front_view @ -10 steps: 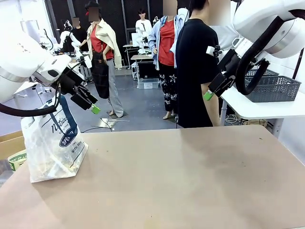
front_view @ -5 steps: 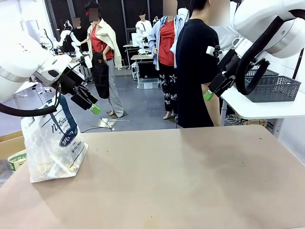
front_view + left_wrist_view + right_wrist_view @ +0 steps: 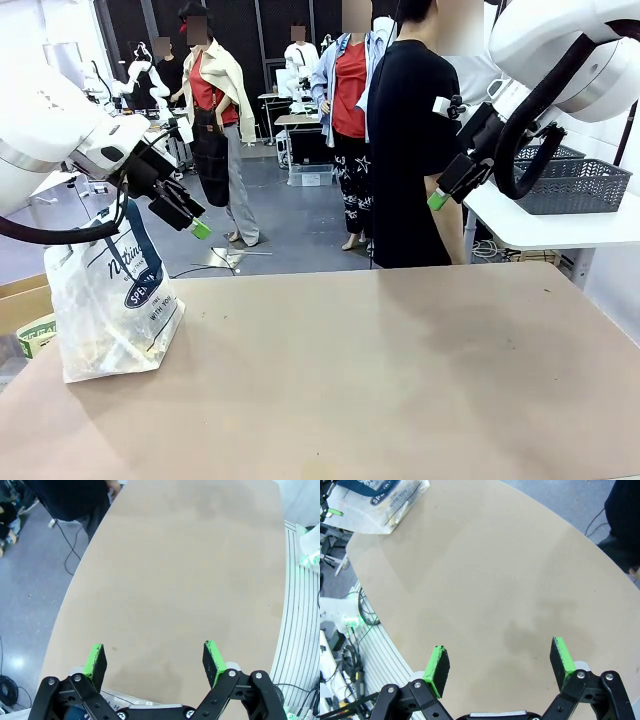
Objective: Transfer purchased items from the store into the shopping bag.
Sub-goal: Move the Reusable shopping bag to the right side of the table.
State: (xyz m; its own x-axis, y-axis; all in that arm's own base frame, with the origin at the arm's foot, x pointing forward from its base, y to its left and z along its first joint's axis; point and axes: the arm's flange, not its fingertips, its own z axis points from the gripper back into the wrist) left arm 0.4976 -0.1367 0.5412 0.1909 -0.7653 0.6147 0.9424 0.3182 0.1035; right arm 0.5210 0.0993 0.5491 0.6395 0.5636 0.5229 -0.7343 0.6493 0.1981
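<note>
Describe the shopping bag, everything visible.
The shopping bag is translucent white plastic, crinkled, with navy strap handles and a round navy logo with white lettering plus script print above it. It stands upright, slightly slumped, on the table at the far left corner, below the left arm. Pale contents show faintly through the plastic; what they are cannot be told. In the right wrist view it sits at the table's far corner. Nothing grips it.
</note>
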